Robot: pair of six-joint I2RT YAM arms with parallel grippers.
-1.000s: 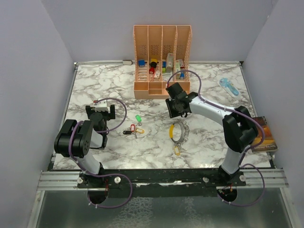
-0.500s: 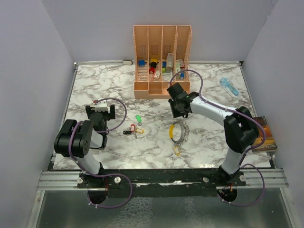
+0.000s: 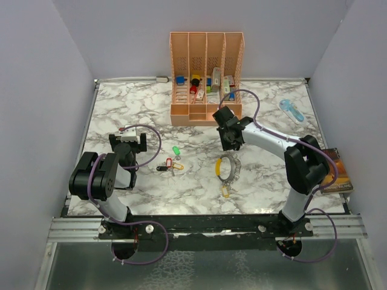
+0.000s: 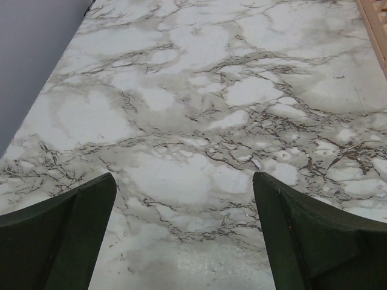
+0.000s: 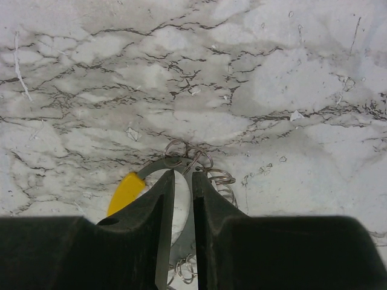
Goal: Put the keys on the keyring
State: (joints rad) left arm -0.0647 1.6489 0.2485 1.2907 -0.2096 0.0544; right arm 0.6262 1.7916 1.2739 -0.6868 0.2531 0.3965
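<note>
Top view: the right hand (image 3: 230,144) hangs over the keyring's (image 3: 228,169) far end, and the keys (image 3: 171,163) lie well to its left, nearer the left hand (image 3: 128,142). Left wrist: that hand gapes wide over marble worktop (image 4: 181,90). Only the right wrist shows the fingers (image 5: 158,199) nearly together, with the keyring's rings just beyond their tips. I cannot tell whether they pinch anything.

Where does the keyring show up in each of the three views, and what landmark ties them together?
Top external: the keyring lies right of centre, just below the right gripper.
Left wrist: not in it.
Right wrist: bottom centre, at the fingertips, its yellow band to the left.
Shared landmark: the marble table.
</note>
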